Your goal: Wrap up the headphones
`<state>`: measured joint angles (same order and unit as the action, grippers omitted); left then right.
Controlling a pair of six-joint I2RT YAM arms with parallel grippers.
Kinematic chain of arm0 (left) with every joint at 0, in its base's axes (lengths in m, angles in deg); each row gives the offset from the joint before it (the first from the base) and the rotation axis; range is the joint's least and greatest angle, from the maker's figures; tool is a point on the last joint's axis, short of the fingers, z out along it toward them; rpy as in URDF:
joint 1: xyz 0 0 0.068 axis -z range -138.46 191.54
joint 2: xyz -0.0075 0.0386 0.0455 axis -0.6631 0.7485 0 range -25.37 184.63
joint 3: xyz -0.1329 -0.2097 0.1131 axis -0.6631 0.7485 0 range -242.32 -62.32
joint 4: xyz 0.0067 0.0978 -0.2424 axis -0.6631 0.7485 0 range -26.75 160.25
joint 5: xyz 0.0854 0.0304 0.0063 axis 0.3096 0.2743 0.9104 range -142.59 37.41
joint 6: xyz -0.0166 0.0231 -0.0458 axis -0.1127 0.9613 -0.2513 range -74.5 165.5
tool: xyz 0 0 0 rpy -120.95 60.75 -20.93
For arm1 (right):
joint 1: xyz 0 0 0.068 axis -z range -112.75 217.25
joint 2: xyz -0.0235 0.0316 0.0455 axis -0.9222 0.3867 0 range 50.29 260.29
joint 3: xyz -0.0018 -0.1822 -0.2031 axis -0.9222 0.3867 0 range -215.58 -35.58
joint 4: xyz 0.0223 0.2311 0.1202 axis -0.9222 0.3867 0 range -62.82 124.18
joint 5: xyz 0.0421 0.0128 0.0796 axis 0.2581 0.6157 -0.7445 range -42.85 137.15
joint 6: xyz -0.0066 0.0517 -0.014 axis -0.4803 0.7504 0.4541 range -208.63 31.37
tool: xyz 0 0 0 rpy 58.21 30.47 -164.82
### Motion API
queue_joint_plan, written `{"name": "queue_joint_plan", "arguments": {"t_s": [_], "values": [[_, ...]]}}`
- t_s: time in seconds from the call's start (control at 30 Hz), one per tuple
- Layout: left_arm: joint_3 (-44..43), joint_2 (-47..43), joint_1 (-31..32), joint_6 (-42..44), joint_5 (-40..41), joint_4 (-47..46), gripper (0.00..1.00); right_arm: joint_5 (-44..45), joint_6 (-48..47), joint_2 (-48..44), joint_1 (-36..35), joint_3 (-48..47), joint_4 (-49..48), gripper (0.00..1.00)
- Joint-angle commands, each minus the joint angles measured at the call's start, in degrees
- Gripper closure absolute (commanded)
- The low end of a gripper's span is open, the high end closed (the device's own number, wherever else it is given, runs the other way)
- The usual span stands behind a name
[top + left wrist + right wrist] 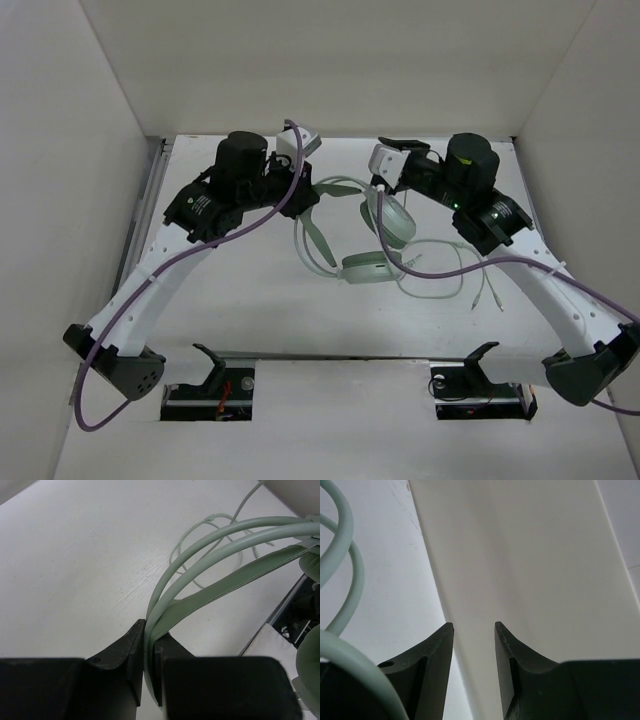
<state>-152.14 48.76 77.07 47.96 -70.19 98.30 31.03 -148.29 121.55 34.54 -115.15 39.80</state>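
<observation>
The pale mint-green headphones (368, 266) are held up in the air above mid-table, one earcup (396, 221) tilted up and the other flat beside it. Their thin double headband (320, 238) arcs off to the left. My left gripper (149, 631) is shut on that headband (220, 547), with the band pinched between both fingers. The thin pale cable (441, 287) loops loosely on the table right of the earcups. My right gripper (474, 626) stands open just behind the raised earcup, facing the back wall, with nothing between its fingers. Part of the headband (350, 565) shows at its left.
White walls enclose the table on the left, back and right; the back wall (530, 555) is close in front of the right gripper. Thick purple arm cables (240, 225) drape over both arms. The loose cable end (492, 298) lies near the right arm.
</observation>
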Motion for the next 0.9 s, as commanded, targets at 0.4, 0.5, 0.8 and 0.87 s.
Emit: {"name": "queue_joint_plan", "arguments": {"t_s": [0.4, 0.5, 0.8, 0.87], "values": [[-8.0, -2.7, 1.0, -7.4, -14.2, -2.5, 1.0, -7.5, 17.7, 2.0, 2.1, -8.0, 5.4, 0.78], [-8.9, -2.4, 0.7, -8.6, -15.6, -3.1, 1.0, -9.5, 21.7, 2.4, 3.3, -8.4, 6.5, 0.77], [-12.7, -1.5, -0.6, -14.1, -20.4, -6.0, 1.0, -15.2, 34.1, 2.3, 6.1, -7.5, 6.6, 0.71], [-13.1, -1.3, -1.5, -16.0, -20.8, -7.4, 1.0, -16.1, 36.2, 2.0, 6.3, -7.4, 6.5, 0.68]]}}
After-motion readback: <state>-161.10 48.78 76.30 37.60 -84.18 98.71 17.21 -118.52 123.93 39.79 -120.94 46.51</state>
